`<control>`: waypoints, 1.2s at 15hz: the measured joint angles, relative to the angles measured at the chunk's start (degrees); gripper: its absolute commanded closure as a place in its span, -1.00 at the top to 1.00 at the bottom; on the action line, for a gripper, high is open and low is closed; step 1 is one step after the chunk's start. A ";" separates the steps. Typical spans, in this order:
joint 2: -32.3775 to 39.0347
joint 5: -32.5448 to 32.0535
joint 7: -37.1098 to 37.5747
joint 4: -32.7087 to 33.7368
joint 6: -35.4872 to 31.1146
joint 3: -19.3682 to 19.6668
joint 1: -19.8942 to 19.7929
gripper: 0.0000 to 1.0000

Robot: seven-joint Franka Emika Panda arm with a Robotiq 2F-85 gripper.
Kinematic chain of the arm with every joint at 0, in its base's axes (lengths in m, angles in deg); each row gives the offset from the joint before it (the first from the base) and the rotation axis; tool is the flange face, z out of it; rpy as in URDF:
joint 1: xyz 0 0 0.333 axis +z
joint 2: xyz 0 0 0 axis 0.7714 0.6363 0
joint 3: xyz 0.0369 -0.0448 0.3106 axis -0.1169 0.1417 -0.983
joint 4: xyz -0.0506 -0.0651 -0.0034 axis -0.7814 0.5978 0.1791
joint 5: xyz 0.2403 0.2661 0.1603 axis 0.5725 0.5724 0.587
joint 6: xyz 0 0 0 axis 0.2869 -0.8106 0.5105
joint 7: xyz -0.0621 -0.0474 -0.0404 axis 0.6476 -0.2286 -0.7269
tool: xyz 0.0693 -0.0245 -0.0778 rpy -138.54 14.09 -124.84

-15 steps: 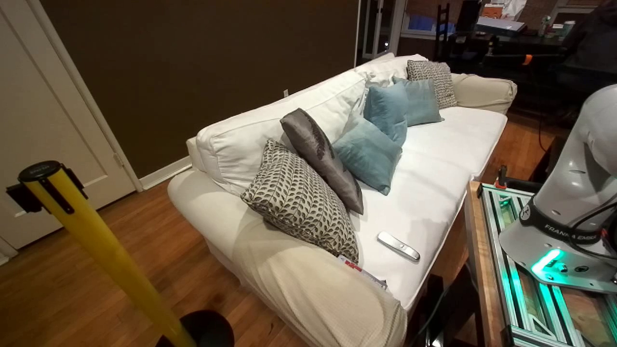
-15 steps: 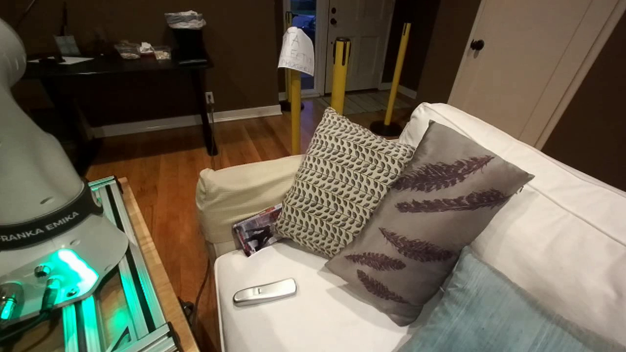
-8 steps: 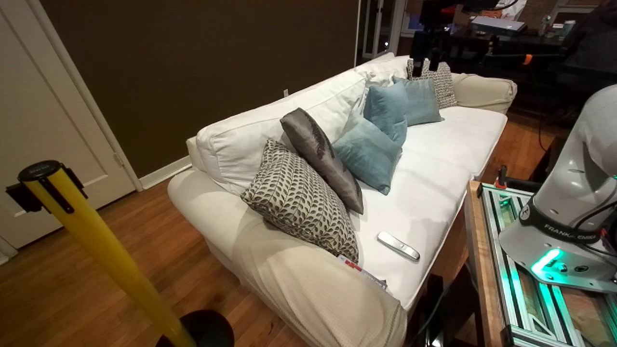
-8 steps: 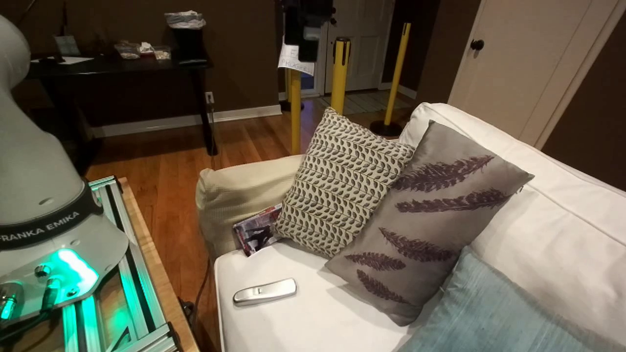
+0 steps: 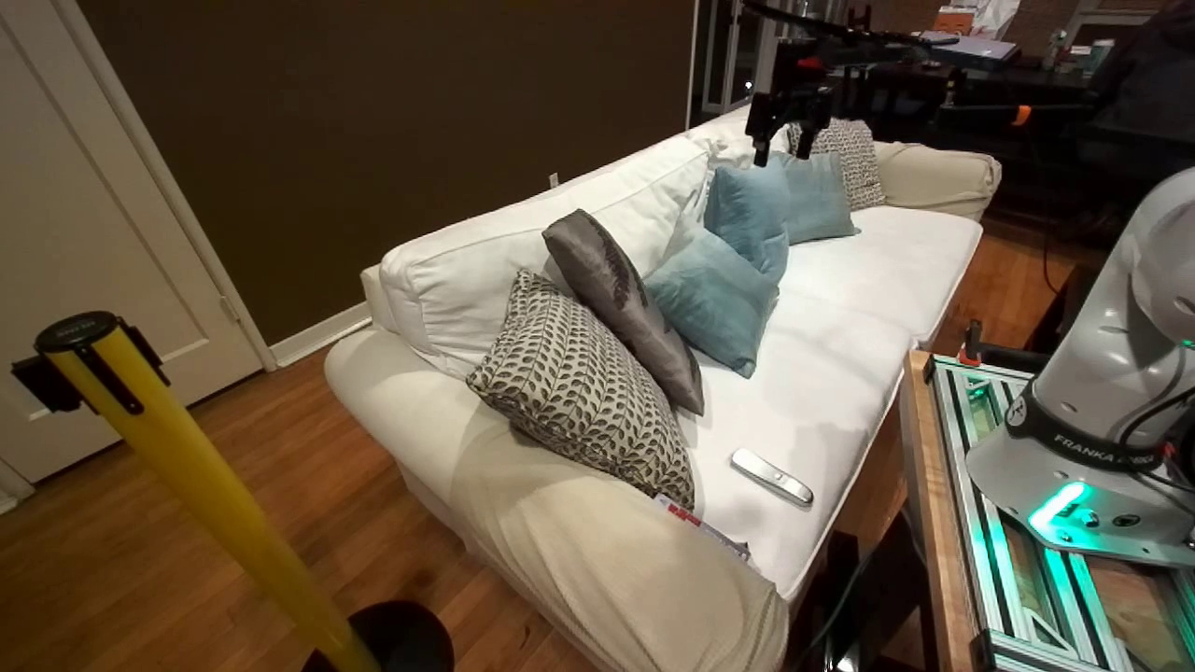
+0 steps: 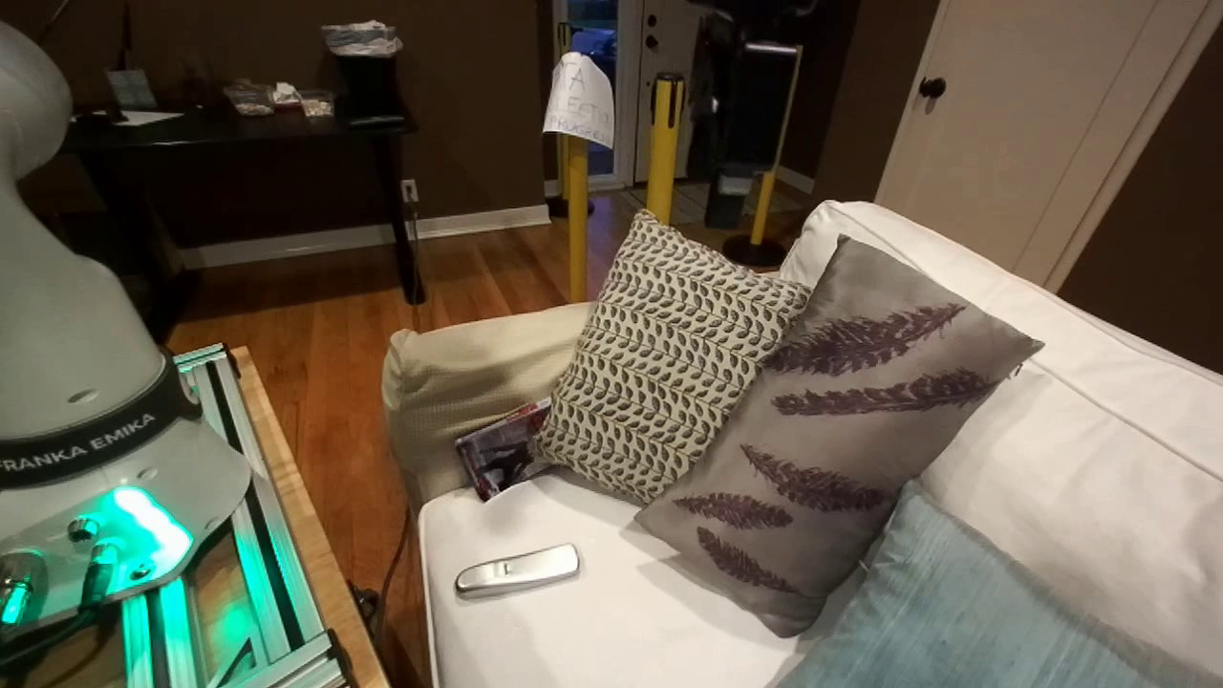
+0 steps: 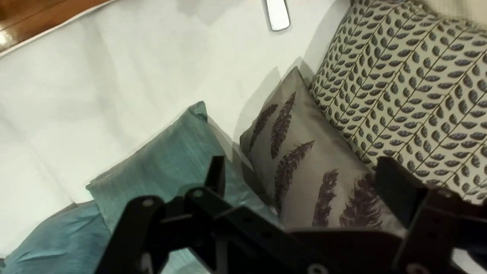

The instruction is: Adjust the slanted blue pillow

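Observation:
The slanted blue pillow (image 5: pixel 714 294) leans on the white couch back, tilted with a corner on the seat. Part of it shows in an exterior view (image 6: pixel 994 612) at bottom right. In the wrist view it (image 7: pixel 163 160) lies at left centre, partly hidden by my gripper. The smaller-looking second blue pillow (image 5: pixel 752 210) is beside it; in the wrist view that one (image 7: pixel 64 239) is at lower left. My gripper (image 5: pixel 784 149) hangs in the air above the couch. In the wrist view the gripper (image 7: pixel 302 167) has its fingers wide apart, with nothing between them, over the grey pillow.
A dark grey pillow (image 5: pixel 625 303) and a leaf-patterned pillow (image 5: pixel 588 392) lean beside the blue one. A silver remote-like object (image 5: pixel 772 477) lies on the white seat (image 5: pixel 812 373). Another blue pillow (image 5: pixel 817 196) and a patterned pillow (image 5: pixel 845 149) are farther along. A yellow post (image 5: pixel 205 485) stands nearby.
My gripper was near the top of one exterior view one second ago, then came in at the top of the other. It has since moved left in one and right in the other. The pillows have not moved.

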 measured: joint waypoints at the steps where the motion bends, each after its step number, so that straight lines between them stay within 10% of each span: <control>1: 2.18 0.77 0.06 1.06 -1.57 0.51 -0.39 1.00; 18: 32.73 18.82 -1.32 19.62 -8.83 2.56 -8.14 1.00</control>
